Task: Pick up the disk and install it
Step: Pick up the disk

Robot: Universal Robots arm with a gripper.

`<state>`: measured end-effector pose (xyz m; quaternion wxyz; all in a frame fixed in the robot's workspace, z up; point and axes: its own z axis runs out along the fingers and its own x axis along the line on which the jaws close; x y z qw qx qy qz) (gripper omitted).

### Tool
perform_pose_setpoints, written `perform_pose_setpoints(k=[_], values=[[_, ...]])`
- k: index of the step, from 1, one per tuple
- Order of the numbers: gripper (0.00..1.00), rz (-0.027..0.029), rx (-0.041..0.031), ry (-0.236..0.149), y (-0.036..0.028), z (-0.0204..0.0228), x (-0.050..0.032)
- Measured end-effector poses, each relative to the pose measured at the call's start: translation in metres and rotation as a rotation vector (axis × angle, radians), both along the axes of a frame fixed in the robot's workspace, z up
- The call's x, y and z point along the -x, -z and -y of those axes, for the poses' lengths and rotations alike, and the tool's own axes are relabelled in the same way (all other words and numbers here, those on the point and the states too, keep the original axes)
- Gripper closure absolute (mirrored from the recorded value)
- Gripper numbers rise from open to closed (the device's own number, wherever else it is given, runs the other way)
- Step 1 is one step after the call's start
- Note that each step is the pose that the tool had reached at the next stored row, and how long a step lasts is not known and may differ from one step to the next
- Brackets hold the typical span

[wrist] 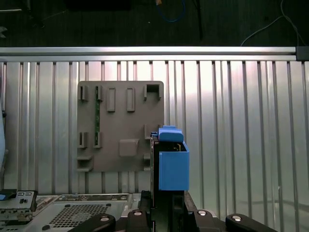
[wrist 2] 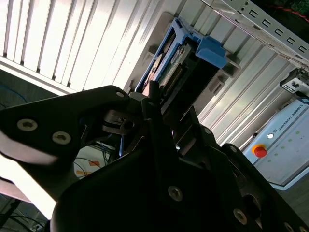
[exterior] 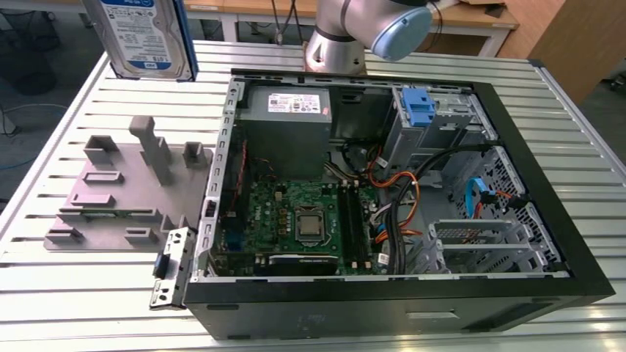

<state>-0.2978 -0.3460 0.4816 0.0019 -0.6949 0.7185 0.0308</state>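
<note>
Above the counter (exterior: 547, 132), upper left in the exterior view, the disk (exterior: 146, 37) is held upright, seemingly pinched by the hand (wrist: 168, 202), clear of the fixture (exterior: 117, 191)

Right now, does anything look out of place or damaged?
Nothing looks damaged or spilled. The gripper holds the disk in its jaws above the table, outside the computer case. A metal bracket juts tilted from the case's corner.

Case (exterior: 391, 308): lid off, open from above.
Bay side: cables (exterior: 411, 183) and blue bracket (exterior: 418, 110) crowd it.
Table (exterior: 88, 293): fixture (exterior: 108, 198) posts stand up under the disk (exterior: 146, 33).
</note>
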Motion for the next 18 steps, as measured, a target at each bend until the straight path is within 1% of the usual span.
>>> perform_pose_setpoints(k=[4, 7, 13, 18], values=[[0.65, -0.0001, 0.0001, 0.0, -0.0001, 0.0, -0.0017], [0.65, 0.0, 0.0, 0.0, 0.0, 0.0, -0.0062], [0.65, -0.0001, 0.0001, 0.0, 0.0, 0.0, -0.0191], [0.65, 0.0, 0.0, 0.0, 0.0003, 0.0, -0.033]])
